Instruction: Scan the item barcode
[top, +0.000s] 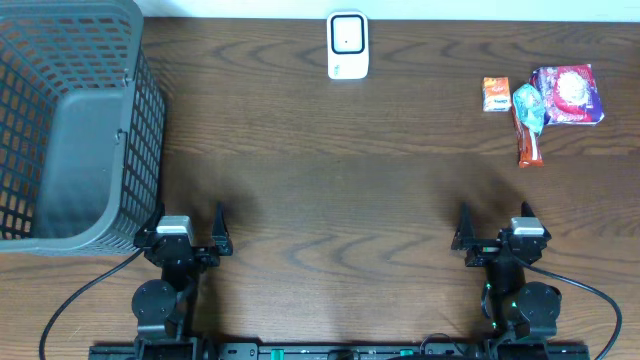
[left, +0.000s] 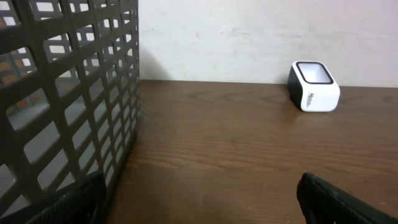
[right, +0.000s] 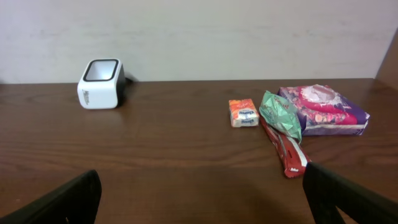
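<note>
You find both arms at the near edge of the dark brown wooden table (top: 330, 200), and neither of them holds anything. The left gripper (top: 187, 228) has its jaws spread wide. It stands just beside the near right corner of the tall grey plastic basket (top: 60, 150) with lattice walls. In the left wrist view, the black left fingers (left: 339, 199) show only at the two bottom corners, with bare wood between them. The right gripper (top: 497, 230) is spread wide in the same manner. In its own view, the black right fingers (right: 62, 202) also sit at the bottom corners, and nothing is between them.

The small white barcode scanner (top: 347, 45), with a dark window on its top, stands alone at the far edge of the table, about in the middle and well apart from both grippers.

The items lie together in the far right part of the table, ahead of the right gripper. The small orange packet (top: 496, 94) is on the left of the group. Just beside it, the green wrapper (top: 529, 103) lies over the far end of the long red bar packet (top: 529, 148). The purple and pink bag (top: 570, 92) lies flat against the green wrapper on the right side. You cannot tell from these views where any barcode is printed.
</note>
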